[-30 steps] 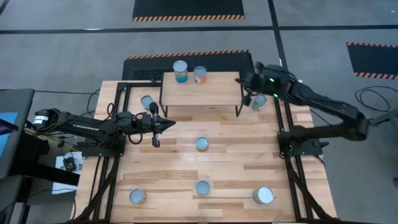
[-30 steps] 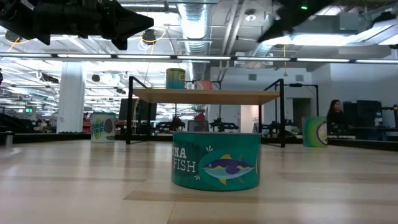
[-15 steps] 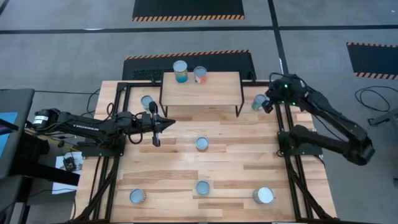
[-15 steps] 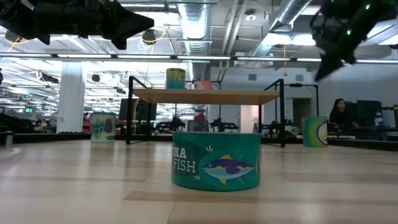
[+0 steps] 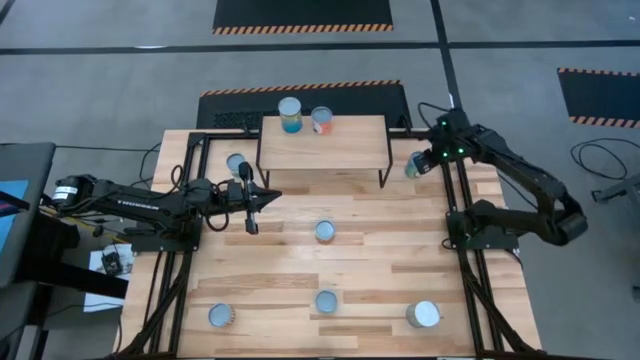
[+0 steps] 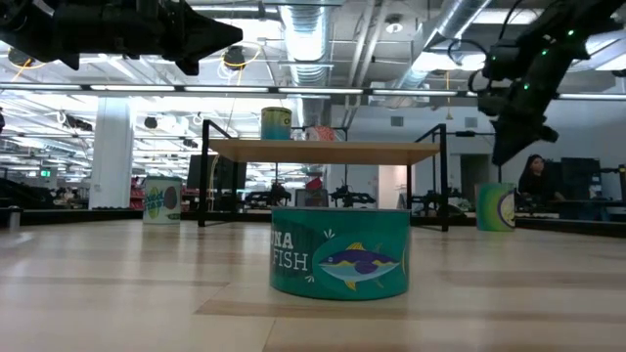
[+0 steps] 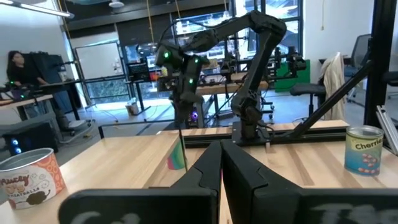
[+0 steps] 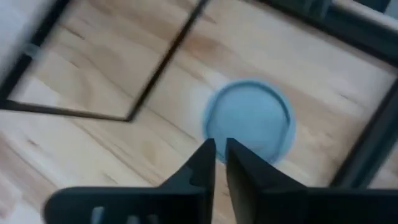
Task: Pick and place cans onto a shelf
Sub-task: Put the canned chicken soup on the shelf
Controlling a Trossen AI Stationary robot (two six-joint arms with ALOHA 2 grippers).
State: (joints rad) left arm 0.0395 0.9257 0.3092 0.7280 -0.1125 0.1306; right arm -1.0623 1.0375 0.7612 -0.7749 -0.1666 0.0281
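Note:
The shelf (image 5: 322, 145) stands at the table's far middle on its thin black legs, with two cans (image 5: 290, 113) (image 5: 321, 120) upright on its top. A green-labelled can (image 5: 413, 166) stands on the table just right of the shelf. It also shows in the low view (image 6: 496, 207) and in the right wrist view (image 8: 249, 121). My right gripper (image 5: 424, 162) (image 6: 504, 152) (image 8: 220, 149) hovers slightly open above this can, pointing down and clear of it. My left gripper (image 5: 272, 197) (image 7: 221, 155) is shut and empty, held level in the air left of the table's middle.
More cans stand upright on the table: one left of the shelf (image 5: 237, 163), one in the middle (image 5: 325, 231) (image 6: 339, 250), and three along the near edge (image 5: 221, 316) (image 5: 327, 301) (image 5: 424, 314). Black frame rails run along both table sides.
My right gripper has gone from over the shelf's right end toward the table's right edge, tipped to point down, and come down over the green-labelled can beside the shelf. Its fingers have begun to open.

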